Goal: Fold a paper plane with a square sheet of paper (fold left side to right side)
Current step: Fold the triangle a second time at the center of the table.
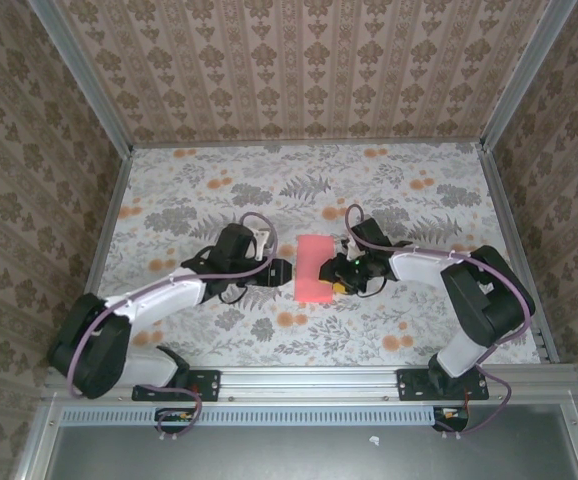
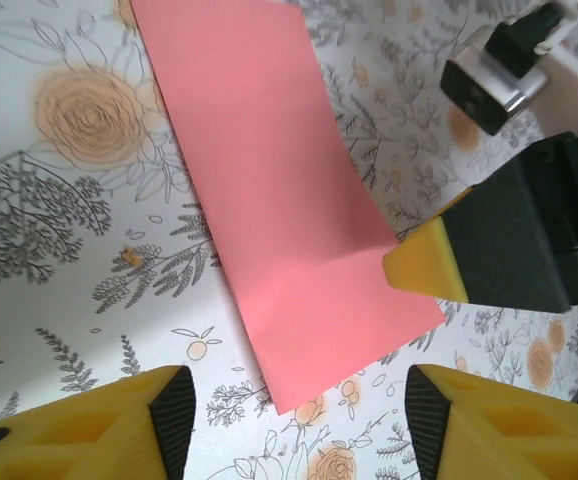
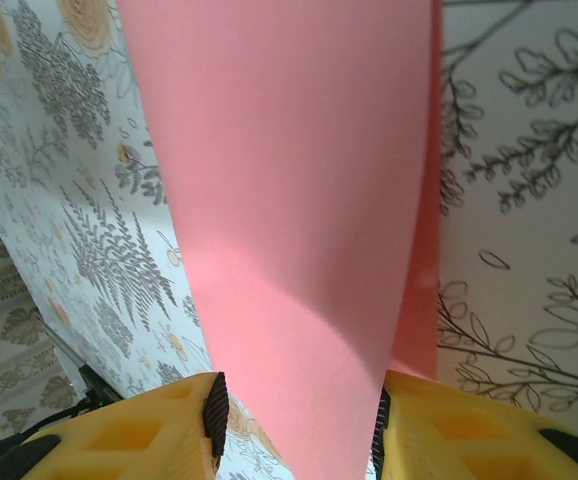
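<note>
The square sheet of paper (image 1: pixel 316 268) lies at the middle of the flowered table (image 1: pixel 419 200) as a tall pink rectangle, between the two grippers. The left gripper (image 1: pixel 277 271) is just to the left of the sheet; its yellow fingers (image 2: pixel 119 425) are spread wide and hold nothing. The right gripper (image 1: pixel 337 276) is at the sheet's right edge, and one yellow fingertip (image 2: pixel 424 268) touches it there. In the right wrist view its jaws stand apart, with the lifted upper layer between them.
</note>
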Robot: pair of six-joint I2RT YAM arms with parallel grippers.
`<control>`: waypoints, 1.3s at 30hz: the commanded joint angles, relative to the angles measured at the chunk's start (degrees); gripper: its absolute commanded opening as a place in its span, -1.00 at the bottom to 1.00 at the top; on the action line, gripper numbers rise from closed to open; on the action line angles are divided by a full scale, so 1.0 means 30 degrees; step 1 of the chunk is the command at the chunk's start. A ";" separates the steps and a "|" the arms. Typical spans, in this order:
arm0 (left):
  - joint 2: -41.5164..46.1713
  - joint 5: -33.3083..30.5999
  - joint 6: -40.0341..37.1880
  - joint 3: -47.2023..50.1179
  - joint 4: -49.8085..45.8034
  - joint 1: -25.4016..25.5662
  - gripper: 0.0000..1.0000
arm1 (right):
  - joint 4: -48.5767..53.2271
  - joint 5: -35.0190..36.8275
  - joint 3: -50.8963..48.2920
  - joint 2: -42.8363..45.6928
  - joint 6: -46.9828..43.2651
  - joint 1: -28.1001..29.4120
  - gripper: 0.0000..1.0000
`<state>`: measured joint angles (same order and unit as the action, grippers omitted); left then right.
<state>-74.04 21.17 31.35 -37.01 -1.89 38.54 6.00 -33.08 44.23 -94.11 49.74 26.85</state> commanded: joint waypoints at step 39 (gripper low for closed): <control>-0.7573 -1.3402 -0.7937 -0.7533 -0.5307 1.0732 0.87 | 0.0354 -0.1336 0.4015 -0.2602 0.0033 -0.1201 -0.14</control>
<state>-95.11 -13.43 9.63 -57.60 -14.70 70.24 5.61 -35.68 55.13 -101.43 50.74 23.40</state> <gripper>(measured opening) 0.935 0.434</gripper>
